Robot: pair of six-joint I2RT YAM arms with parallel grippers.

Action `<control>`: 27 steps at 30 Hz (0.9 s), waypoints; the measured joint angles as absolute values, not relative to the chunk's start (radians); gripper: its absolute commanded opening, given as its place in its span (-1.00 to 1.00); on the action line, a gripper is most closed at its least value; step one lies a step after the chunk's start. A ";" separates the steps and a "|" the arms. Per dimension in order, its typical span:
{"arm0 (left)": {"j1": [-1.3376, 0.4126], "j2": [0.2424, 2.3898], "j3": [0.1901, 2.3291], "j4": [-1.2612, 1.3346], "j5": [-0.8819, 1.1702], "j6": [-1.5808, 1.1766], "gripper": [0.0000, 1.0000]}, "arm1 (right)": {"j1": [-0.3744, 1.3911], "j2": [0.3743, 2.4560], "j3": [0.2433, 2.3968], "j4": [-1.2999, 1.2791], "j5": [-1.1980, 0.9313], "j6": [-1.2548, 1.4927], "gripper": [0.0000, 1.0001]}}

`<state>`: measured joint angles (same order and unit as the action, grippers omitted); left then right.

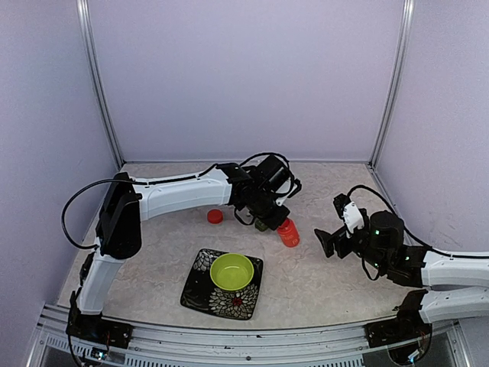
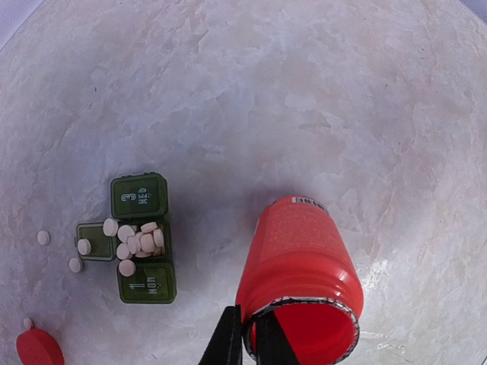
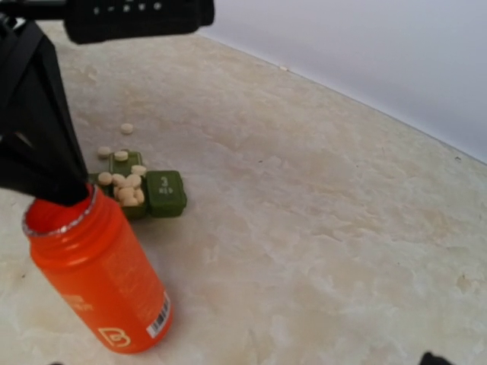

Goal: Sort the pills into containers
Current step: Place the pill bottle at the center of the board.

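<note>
The dark green pillbox (image 2: 144, 280) lies flat; its two end lids are shut and its middle compartment is open, heaped with white pills (image 2: 141, 241). A few loose pills (image 2: 43, 238) lie on the table beside it. My left gripper (image 2: 248, 342) is shut on the rim of the open orange bottle (image 2: 299, 262), one finger inside the mouth and one outside. The bottle (image 3: 95, 277) is held tilted just right of the pillbox (image 3: 165, 194). My right gripper (image 1: 325, 243) hovers open to the right of the bottle (image 1: 288, 232), holding nothing.
The bottle's red cap (image 1: 215, 216) lies on the table left of the pillbox. A lime-green bowl (image 1: 231, 271) sits on a dark patterned plate (image 1: 200, 287) near the front edge. Lilac walls close in the back and both sides.
</note>
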<state>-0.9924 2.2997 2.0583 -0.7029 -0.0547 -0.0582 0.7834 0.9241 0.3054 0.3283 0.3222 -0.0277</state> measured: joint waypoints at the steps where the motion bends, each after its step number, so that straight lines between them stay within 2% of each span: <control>1: -0.995 2.300 2.058 -0.703 -0.059 -0.057 -0.59 | 0.783 0.925 0.305 0.330 0.323 -0.028 1.00; 4: -1.001 2.300 2.060 -0.699 -0.069 -0.056 -0.49 | 0.783 0.926 0.305 0.334 0.324 -0.027 1.00; 6: -1.003 2.300 2.060 -0.696 -0.069 -0.056 -0.29 | 0.783 0.925 0.305 0.334 0.324 -0.027 1.00; 12: -1.007 2.299 2.056 -0.660 -0.071 -0.063 0.06 | 0.783 0.924 0.303 0.335 0.323 -0.027 1.00; 18: -0.992 2.243 1.954 -0.553 -0.052 -0.104 0.57 | 0.783 0.923 0.300 0.336 0.307 -0.027 1.00; 23: -0.952 2.166 1.894 -0.479 -0.031 -0.129 0.92 | 0.783 0.924 0.300 0.340 0.289 -0.027 1.00; 27: -0.926 2.116 1.866 -0.429 -0.039 -0.129 0.98 | 0.783 0.924 0.300 0.342 0.282 -0.027 1.00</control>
<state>-0.9260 2.1159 1.8664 -0.4290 -0.0391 -0.1291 0.7834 0.9237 0.2996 0.3424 0.2821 -0.0269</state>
